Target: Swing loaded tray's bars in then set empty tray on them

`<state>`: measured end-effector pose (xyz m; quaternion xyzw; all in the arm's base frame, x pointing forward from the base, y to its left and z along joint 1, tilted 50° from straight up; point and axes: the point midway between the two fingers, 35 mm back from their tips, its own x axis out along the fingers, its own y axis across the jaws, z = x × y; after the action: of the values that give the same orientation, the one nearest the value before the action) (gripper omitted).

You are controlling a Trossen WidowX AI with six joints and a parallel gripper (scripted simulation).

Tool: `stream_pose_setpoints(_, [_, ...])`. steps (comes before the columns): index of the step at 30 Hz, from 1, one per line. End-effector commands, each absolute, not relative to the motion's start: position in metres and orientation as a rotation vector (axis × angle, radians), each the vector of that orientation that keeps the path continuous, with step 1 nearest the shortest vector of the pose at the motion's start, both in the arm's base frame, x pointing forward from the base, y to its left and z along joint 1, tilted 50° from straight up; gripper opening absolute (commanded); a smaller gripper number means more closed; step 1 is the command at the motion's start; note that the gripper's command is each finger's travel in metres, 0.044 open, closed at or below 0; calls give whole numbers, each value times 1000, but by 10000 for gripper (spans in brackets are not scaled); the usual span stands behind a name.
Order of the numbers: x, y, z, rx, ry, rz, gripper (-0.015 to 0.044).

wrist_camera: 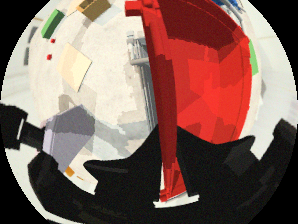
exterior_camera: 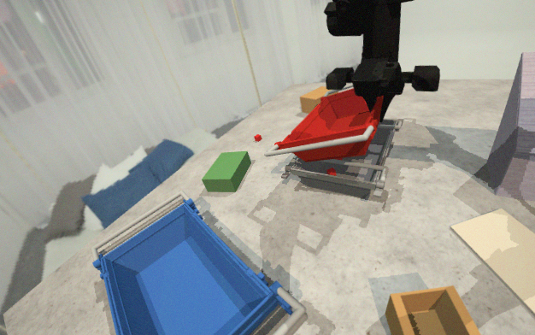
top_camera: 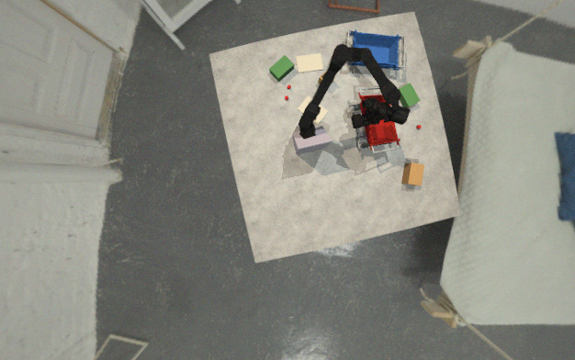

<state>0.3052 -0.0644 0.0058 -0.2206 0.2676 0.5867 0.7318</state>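
Observation:
My gripper [top_camera: 374, 120] [exterior_camera: 376, 108] [wrist_camera: 164, 125] is shut on the rim of a red tray [top_camera: 385, 134] [exterior_camera: 338, 124] [wrist_camera: 200, 83]. The red tray is empty and hangs in the air, tilted steeply, with its low end towards the green block. Its own wire bar [exterior_camera: 320, 143] runs along the end facing the blue tray. Right below it stands a grey tray [exterior_camera: 338, 181] [top_camera: 385, 148] with a small red block [exterior_camera: 331, 171] inside. Grey bars lie at that tray's near and far ends; I cannot tell whether they cross its top. The red tray is clear of the grey tray.
A blue empty tray [top_camera: 378, 48] [exterior_camera: 179, 273] stands at the table's corner. A green block [top_camera: 409, 95] [exterior_camera: 226, 171] lies close beside the trays. An orange box [top_camera: 412, 174] [exterior_camera: 314, 99], an open orange box [exterior_camera: 432, 312], cream sheets [top_camera: 309, 62] [exterior_camera: 500, 243] and a lilac block [top_camera: 312, 140] are around.

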Motion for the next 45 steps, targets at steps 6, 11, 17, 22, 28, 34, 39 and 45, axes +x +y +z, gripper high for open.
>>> stream_pose_setpoints(6, [305, -64, 6, -485, 589, 1292, 0])
stream_pose_setpoints(11, [303, -58, 2, -483, 593, 1301, 0])
stream_pose_setpoints(17, [300, -53, -1, -480, 596, 1309, 0])
stream_pose_setpoints(22, [300, -53, -1, -480, 596, 1309, 0])
stream_pose_setpoints(28, [300, -53, -1, -480, 596, 1309, 0])
stream_pose_setpoints(34, [300, -53, -1, -480, 596, 1309, 0])
stream_pose_setpoints(39, [300, -53, -1, -480, 596, 1309, 0])
stream_pose_setpoints(45, [300, -53, -1, -480, 596, 1309, 0])
